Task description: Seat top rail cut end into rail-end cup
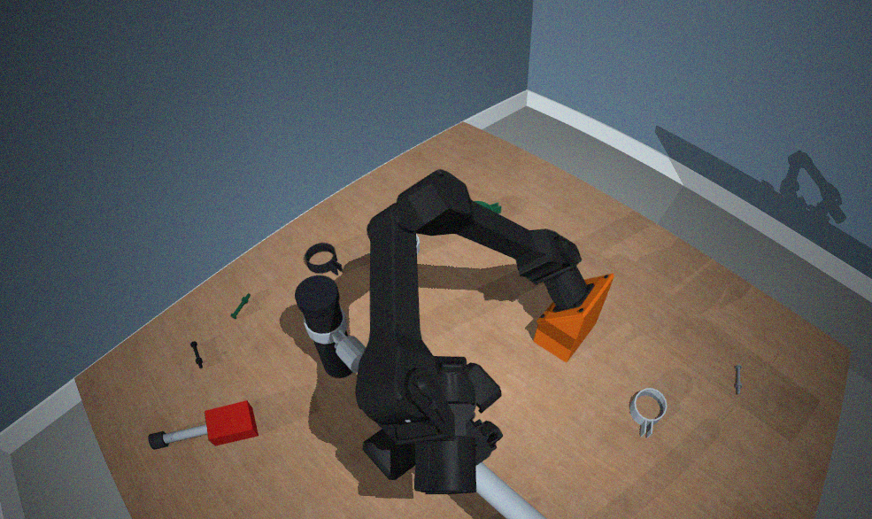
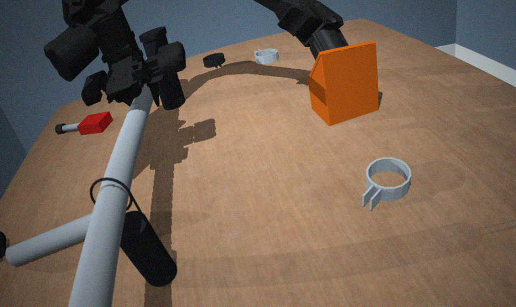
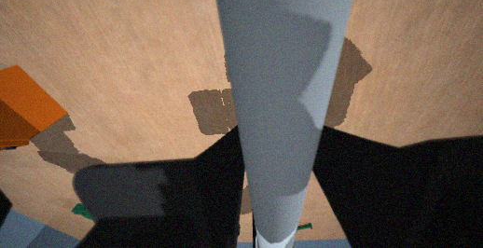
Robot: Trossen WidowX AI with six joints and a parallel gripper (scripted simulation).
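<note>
Jaws: we see them pinching the rail (image 2: 117,160), one dark finger (image 3: 196,195) on each side.
Rail: lifted off the tabletop (image 2: 275,213), threaded through the loop cap (image 2: 109,190).
Cut end: beside the big post (image 1: 323,321); we cannot tell if it is seated.

Blue-grey walls (image 1: 233,96) meet at corner; white baseboard (image 1: 619,138); grey floor (image 1: 581,154); wood tabletop (image 1: 683,335), hard shadows.
</note>
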